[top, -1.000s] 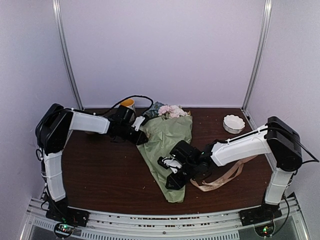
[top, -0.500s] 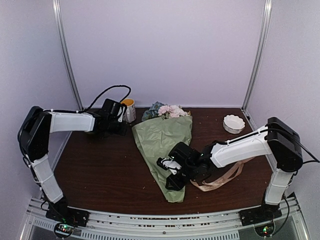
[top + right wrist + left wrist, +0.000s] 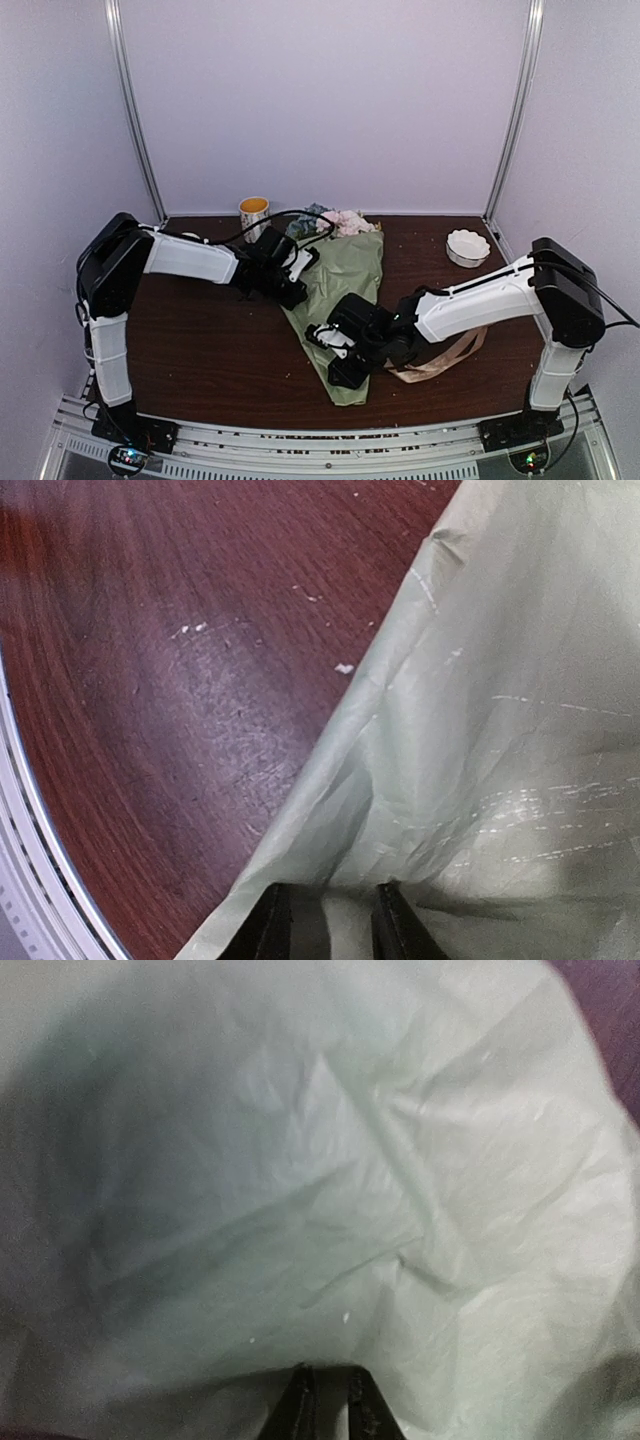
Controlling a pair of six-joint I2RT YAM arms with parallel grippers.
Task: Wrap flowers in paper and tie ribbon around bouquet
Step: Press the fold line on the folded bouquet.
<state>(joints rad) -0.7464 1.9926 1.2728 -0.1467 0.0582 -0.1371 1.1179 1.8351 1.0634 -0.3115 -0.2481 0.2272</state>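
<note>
The bouquet lies on the dark table as a cone of sage-green paper [image 3: 345,270], narrow end toward me. Pink, white and blue flowers [image 3: 340,221] show at its wide far end. My left gripper [image 3: 303,272] is at the cone's upper left edge, and in the left wrist view the crumpled paper [image 3: 330,1190] fills the frame, drooping over the gripper [image 3: 328,1372], which is still part open. My right gripper [image 3: 335,355] is part open at the cone's lower part; the paper [image 3: 500,740] runs between its fingers [image 3: 270,920]. The beige ribbon [image 3: 440,358] lies loose to the right, under the right forearm.
A yellow-lined mug [image 3: 254,214] stands at the back, left of the flowers. A small white scalloped bowl [image 3: 467,247] sits at the back right. Bare brown tabletop [image 3: 150,680] lies left of the cone, with the table's front rail close behind the right gripper.
The left arm swung away toward the mug, leaving the paper spread wide, then came back to the paper's left edge; the cone now looks narrower. The right gripper shifted slightly.
</note>
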